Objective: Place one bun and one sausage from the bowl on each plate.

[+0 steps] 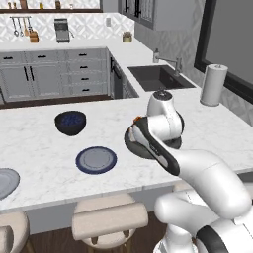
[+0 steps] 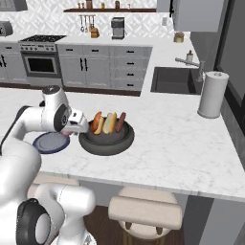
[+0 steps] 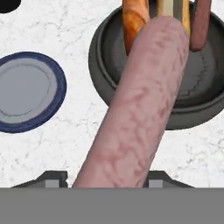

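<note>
A thick pink sausage (image 3: 140,109) rises between my fingertips in the hand view, and my gripper (image 3: 107,179) is shut on it. It hangs over the counter by the near-left rim of the wide dark bowl (image 3: 100,65). In the bowl lie an orange-brown bun (image 3: 133,19), a paler bun (image 3: 175,8) and a darker sausage (image 3: 200,22). The blue-rimmed plate (image 3: 30,92) lies bare to the left of the bowl. From the right base view, the gripper (image 2: 76,129) sits between that plate (image 2: 50,142) and the bowl (image 2: 106,141). The light grey plate (image 1: 6,182) lies bare at the counter's far left.
A small black bowl with a blue inside (image 1: 70,122) stands behind the blue-rimmed plate (image 1: 96,159). A paper towel roll (image 2: 210,93) stands at the right beside the sink (image 2: 174,79). Stools sit under the counter's near edge.
</note>
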Motion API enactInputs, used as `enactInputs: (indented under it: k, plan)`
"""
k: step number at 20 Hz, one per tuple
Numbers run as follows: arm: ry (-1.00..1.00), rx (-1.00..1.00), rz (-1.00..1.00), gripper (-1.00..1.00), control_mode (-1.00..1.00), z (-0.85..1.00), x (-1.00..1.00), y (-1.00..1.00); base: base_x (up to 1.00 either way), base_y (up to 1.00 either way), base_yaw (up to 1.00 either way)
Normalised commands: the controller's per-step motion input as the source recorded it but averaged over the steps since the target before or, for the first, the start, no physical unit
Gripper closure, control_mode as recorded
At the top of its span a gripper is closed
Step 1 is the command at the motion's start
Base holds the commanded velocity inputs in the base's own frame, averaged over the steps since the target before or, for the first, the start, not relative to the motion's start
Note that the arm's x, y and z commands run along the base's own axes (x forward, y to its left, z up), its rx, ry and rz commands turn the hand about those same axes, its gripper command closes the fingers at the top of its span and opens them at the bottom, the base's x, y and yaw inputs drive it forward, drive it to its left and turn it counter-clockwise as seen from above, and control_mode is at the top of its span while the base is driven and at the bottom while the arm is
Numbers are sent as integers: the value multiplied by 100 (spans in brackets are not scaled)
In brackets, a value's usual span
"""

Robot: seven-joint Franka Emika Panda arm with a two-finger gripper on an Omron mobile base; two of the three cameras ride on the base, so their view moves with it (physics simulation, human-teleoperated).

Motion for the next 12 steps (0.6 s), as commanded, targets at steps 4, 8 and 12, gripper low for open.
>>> enactInputs:
  k: [4, 8, 12]
  plan:
    - [1, -1, 36, 100, -100, -9, 17, 100, 0, 0, 0]
    - [5, 0, 27, 100, -100, -36, 48, 100, 0, 0, 0]
    - [2, -1, 22, 100, -100, -30, 17, 70, 0, 0, 0]
